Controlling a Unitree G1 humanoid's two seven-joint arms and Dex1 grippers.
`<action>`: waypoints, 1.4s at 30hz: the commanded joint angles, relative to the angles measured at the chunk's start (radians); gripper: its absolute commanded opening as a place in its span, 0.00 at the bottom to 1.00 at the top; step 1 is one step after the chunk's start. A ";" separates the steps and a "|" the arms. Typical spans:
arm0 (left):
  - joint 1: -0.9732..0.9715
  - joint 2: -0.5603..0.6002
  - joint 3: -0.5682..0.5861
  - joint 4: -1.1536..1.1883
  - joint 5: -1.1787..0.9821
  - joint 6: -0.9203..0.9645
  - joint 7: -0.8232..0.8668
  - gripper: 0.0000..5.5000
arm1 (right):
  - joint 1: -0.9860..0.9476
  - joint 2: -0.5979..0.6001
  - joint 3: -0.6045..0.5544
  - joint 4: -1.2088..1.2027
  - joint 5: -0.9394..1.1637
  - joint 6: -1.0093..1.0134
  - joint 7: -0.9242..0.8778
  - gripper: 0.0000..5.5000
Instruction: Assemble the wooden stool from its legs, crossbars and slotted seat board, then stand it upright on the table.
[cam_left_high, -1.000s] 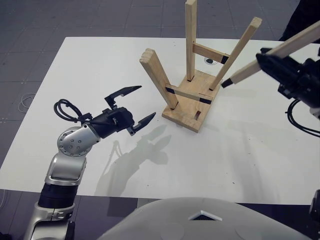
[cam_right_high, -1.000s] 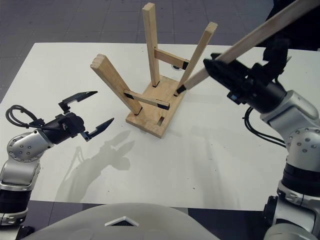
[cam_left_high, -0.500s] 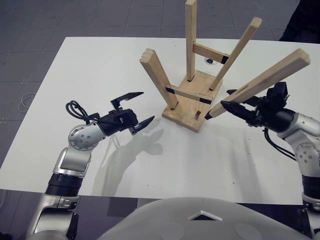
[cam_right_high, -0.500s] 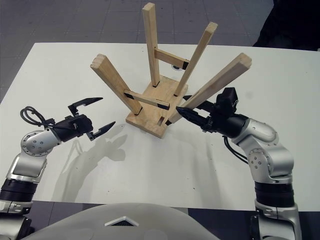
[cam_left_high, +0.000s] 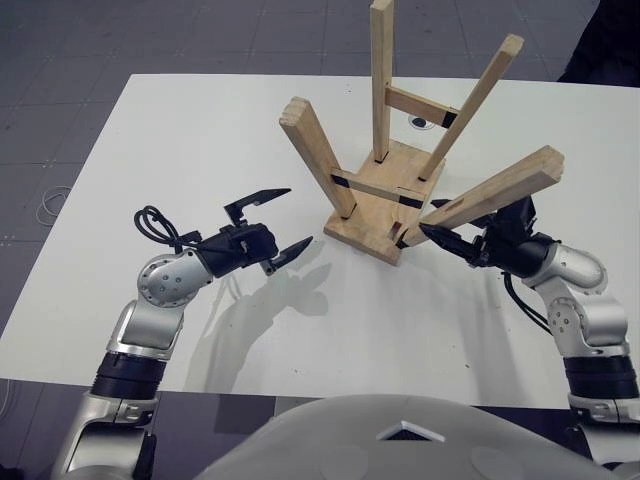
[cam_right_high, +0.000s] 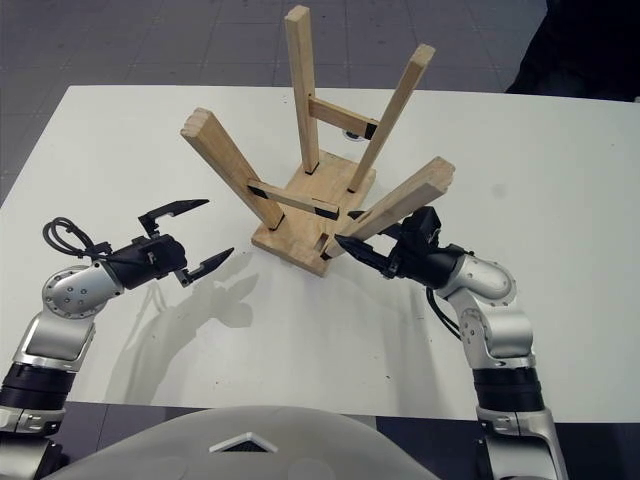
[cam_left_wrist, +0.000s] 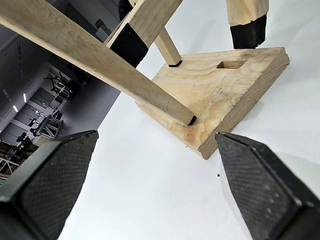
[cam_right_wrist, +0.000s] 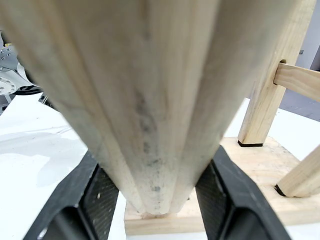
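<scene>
The slotted seat board (cam_left_high: 372, 218) lies face down on the white table with three legs standing in it: a leaning left leg (cam_left_high: 315, 150), an upright one (cam_left_high: 381, 80) and a leaning right one (cam_left_high: 476, 98). One crossbar joins two of them; another is fixed only to the left leg. My right gripper (cam_left_high: 432, 226) is shut on the fourth leg (cam_left_high: 492, 193), tilted low, with its black-tipped end (cam_left_wrist: 247, 31) at the board's free slot (cam_left_wrist: 232, 64). In the right wrist view the leg (cam_right_wrist: 150, 100) sits between the fingers (cam_right_wrist: 100, 205). My left gripper (cam_left_high: 298, 216) is open, just left of the board.
A small round grommet (cam_left_high: 420, 123) sits in the table behind the stool. The table's near edge (cam_left_high: 300, 392) runs close below both arms. Bare white surface lies to the left and right of the board.
My right arm has swung the fourth leg down from high at the right to the board's front slot. My left gripper has edged a little closer to the board, still open.
</scene>
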 joint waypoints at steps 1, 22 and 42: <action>0.005 0.005 -0.002 -0.013 0.001 0.008 -0.005 0.79 | -0.045 0.013 0.011 0.037 -0.031 -0.034 0.011 0.37; 0.009 -0.001 -0.010 -0.032 0.001 0.021 -0.001 0.79 | -0.087 0.037 0.074 0.217 -0.147 -0.168 0.057 0.37; 0.054 -0.022 -0.007 -0.077 0.028 0.041 0.044 0.79 | -0.198 -0.208 0.239 0.229 -0.257 0.094 0.206 0.37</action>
